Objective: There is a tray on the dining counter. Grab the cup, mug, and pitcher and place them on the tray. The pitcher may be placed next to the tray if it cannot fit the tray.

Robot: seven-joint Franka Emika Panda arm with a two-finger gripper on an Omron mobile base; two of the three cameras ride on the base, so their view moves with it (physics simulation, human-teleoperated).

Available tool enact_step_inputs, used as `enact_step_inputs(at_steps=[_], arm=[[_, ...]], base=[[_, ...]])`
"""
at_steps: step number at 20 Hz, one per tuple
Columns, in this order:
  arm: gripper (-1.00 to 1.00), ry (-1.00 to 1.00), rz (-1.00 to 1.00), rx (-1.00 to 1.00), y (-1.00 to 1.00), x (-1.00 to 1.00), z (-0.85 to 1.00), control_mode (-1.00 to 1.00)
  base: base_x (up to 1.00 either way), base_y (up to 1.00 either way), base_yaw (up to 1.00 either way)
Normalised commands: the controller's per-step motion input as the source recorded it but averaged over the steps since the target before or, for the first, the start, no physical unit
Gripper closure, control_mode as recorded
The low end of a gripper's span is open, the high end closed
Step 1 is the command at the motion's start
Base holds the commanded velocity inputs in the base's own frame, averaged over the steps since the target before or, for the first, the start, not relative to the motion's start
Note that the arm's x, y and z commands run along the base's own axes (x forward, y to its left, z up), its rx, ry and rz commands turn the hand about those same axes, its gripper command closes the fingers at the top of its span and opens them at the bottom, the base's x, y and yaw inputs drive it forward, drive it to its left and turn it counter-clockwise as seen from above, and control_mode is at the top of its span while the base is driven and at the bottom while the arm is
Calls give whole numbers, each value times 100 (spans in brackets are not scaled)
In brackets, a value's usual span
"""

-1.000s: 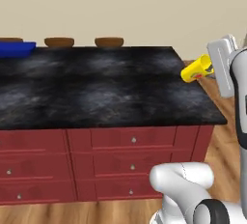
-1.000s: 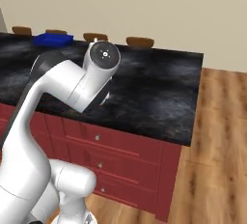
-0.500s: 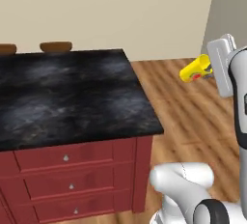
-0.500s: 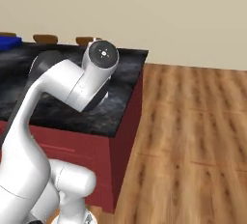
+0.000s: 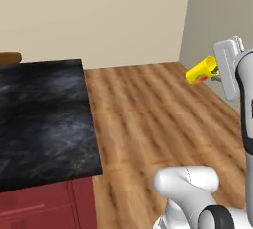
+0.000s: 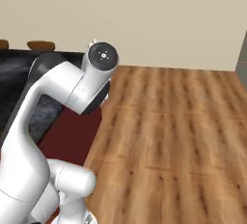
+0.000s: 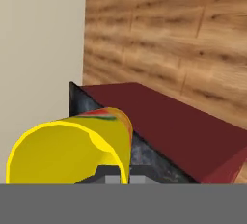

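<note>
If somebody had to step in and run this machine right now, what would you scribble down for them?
Gripper: shut on the cup, which is carried on its side in the air over the wooden floor, mouth toward the hand camera.
Dining counter: its end is at the left of the left base view, apart from the cup.
Done: cup picked up.
Left: bring the cup to the tray and set it down, then fetch the mug and the pitcher.
</note>
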Motion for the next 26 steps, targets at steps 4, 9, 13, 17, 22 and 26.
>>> enact_step_inputs(at_steps=[4,9,13,17,22,26], arm=[[100,0,0,0,0,0,0,100],[100,0,0,0,0,0,0,100],[100,0,0,0,0,0,0,100],[100,0,0,0,0,0,0,100],[100,0,0,0,0,0,0,100],[100,0,0,0,0,0,0,100]], base=[[100,-100,0],[100,-85,4],[100,-65,8],[100,-29,15],[100,-18,17],[100,-23,16]])
